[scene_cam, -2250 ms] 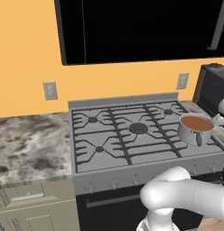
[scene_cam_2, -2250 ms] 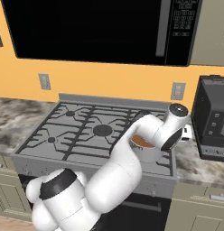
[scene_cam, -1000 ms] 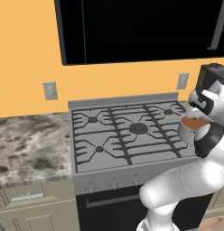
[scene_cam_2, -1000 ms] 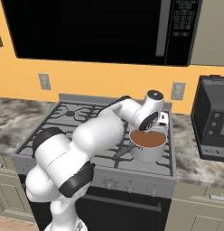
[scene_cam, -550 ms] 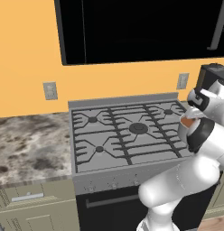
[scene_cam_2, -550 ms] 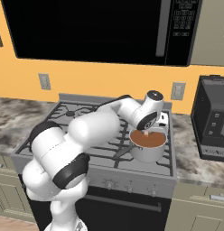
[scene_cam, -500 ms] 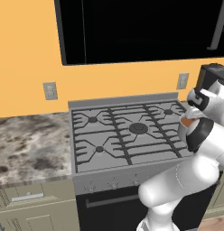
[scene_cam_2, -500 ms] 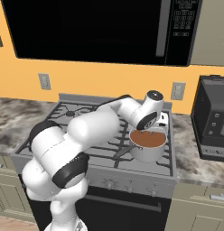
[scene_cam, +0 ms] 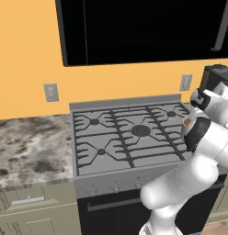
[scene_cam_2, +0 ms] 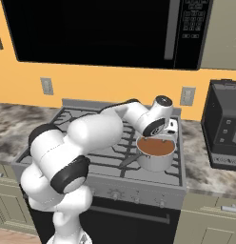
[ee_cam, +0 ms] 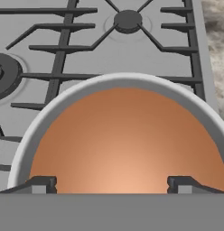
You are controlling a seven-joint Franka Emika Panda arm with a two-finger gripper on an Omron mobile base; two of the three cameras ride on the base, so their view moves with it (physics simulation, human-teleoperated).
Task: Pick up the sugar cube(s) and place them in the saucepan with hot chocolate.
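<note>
The saucepan (scene_cam_2: pixel 156 160) stands on the stove's front right burner, a shiny steel pot full of brown hot chocolate (scene_cam_2: pixel 156 147), its short handle (scene_cam_2: pixel 130 160) pointing front-left. My gripper (scene_cam_2: pixel 170 128) hangs just above the pot's back rim. In the hand view the saucepan rim (ee_cam: pixel 64 101) and the brown liquid (ee_cam: pixel 125 140) lie right below my gripper (ee_cam: pixel 111 184). It is open, fingertips (ee_cam: pixel 42 182) wide apart with nothing between them. In the left base view my arm covers the pot, apart from an orange sliver (scene_cam: pixel 187 122).
The grey gas stove (scene_cam: pixel 125 137) has dark grates and several burners. A black microwave (scene_cam_2: pixel 105 28) hangs above it. A black appliance (scene_cam_2: pixel 225 125) stands on the marble counter at the right, and more marble counter (scene_cam: pixel 28 151) lies to the left.
My arm swung from low beside the pot's right side to above its back rim. Over the last half second it has moved slightly.
</note>
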